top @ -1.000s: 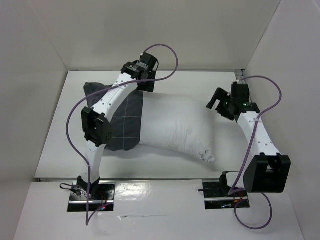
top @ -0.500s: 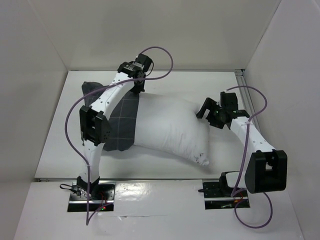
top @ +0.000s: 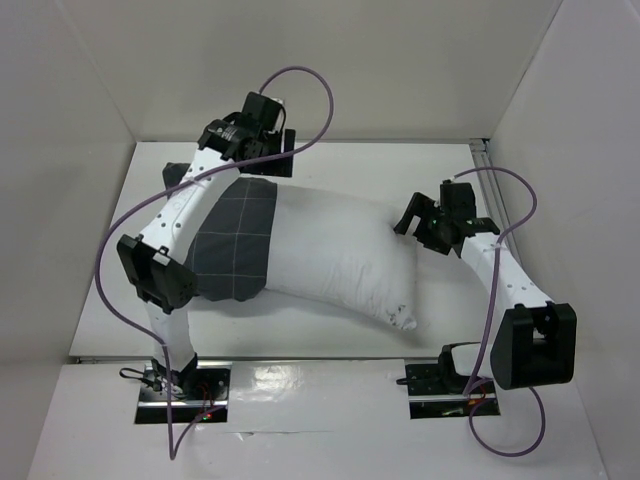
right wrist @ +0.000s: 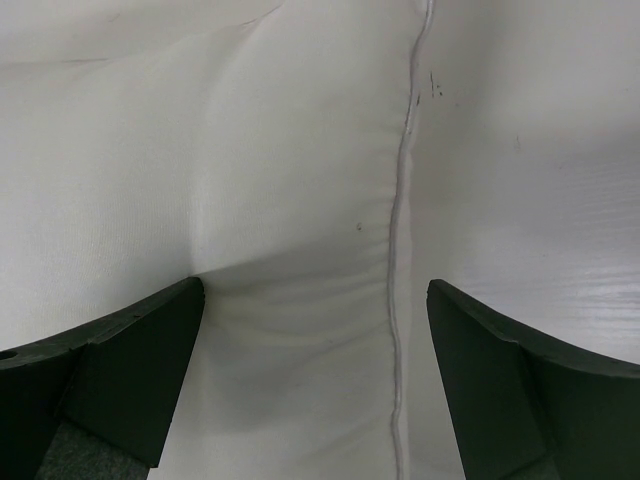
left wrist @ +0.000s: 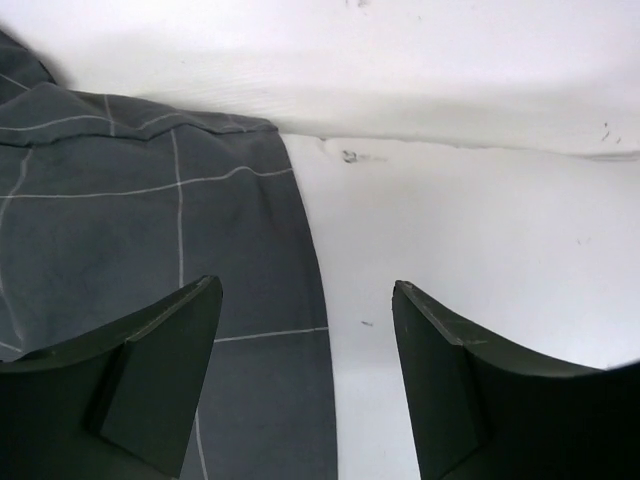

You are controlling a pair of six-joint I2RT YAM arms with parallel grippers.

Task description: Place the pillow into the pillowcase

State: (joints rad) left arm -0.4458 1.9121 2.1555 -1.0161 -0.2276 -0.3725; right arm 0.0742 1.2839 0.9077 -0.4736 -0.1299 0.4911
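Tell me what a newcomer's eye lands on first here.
A large plump white fabric pillow lies across the middle of the white table, its left end sheathed in a dark grey grid-lined cloth pillowcase. The right end effector, open, sits at the pillow's bare right end; the left end effector, open, hovers over the pillowcase's far edge.

White tabletop (top: 330,335) boxed by plain white walls (top: 330,70) (three sides); glossy near ledge (top: 320,400).
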